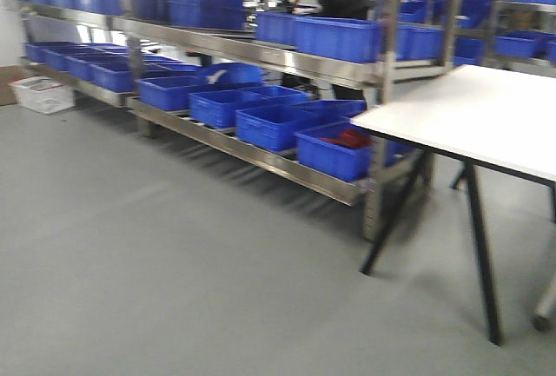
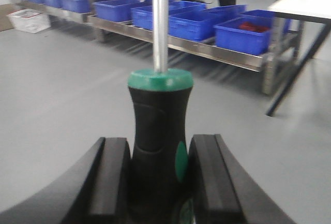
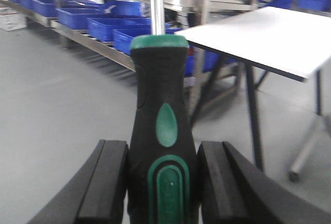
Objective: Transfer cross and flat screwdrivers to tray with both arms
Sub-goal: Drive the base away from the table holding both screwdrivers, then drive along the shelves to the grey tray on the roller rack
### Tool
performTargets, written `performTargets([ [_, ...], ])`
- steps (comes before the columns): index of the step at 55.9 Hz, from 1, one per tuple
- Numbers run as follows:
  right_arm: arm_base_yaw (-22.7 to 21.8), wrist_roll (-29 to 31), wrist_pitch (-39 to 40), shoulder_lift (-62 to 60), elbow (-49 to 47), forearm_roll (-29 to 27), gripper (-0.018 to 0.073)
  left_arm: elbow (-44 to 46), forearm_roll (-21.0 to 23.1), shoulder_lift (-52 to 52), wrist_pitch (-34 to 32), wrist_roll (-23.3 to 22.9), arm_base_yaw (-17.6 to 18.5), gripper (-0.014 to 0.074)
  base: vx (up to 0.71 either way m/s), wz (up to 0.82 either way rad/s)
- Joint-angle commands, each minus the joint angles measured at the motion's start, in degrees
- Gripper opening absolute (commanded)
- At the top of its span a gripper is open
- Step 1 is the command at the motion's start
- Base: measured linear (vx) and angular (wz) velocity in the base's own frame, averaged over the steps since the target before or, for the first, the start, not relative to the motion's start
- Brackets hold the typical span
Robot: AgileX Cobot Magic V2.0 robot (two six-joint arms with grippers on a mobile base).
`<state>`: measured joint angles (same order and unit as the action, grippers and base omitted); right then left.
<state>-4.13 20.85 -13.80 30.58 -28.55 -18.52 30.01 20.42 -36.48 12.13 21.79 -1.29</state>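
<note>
In the left wrist view a screwdriver (image 2: 158,131) with a black handle and green collar stands upright between the fingers (image 2: 115,177) of my left gripper (image 2: 159,182), which is shut on its handle; the metal shaft runs up out of frame. The right wrist view shows the other screwdriver (image 3: 163,131), black with green inlays, held the same way by my right gripper (image 3: 163,188), shut on its handle. Both are carried in the air above the grey floor. The tray is out of view. Neither gripper appears in the front view.
A steel rack (image 1: 261,55) with several deep blue bins (image 1: 269,124) runs along the back. A white table (image 1: 469,115) on black legs stands at the right. A small white box (image 1: 42,94) sits on the floor far left. Open grey floor (image 1: 174,263) lies ahead.
</note>
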Motion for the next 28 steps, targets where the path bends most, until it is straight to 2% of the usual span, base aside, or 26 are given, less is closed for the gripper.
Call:
performTargets([
  [1,0.0,0.5,5.1,0.0,-1.9,-0.3,-0.0005,1.8,0.9,0.2,-5.4,-0.2,0.2,-0.0003,0.58,0.6],
  [16,0.0,0.5,5.1,0.0,-1.9,-0.3,-0.0005,1.8,0.9,0.2,-5.4,-0.2,0.2,-0.0003,0.59,0.55],
  [28,0.0,0.5,5.1,0.0,-1.9,-0.3,-0.0005,1.8,0.9,0.2,-5.4,-0.2,0.2,-0.0003,0.61,0.41],
])
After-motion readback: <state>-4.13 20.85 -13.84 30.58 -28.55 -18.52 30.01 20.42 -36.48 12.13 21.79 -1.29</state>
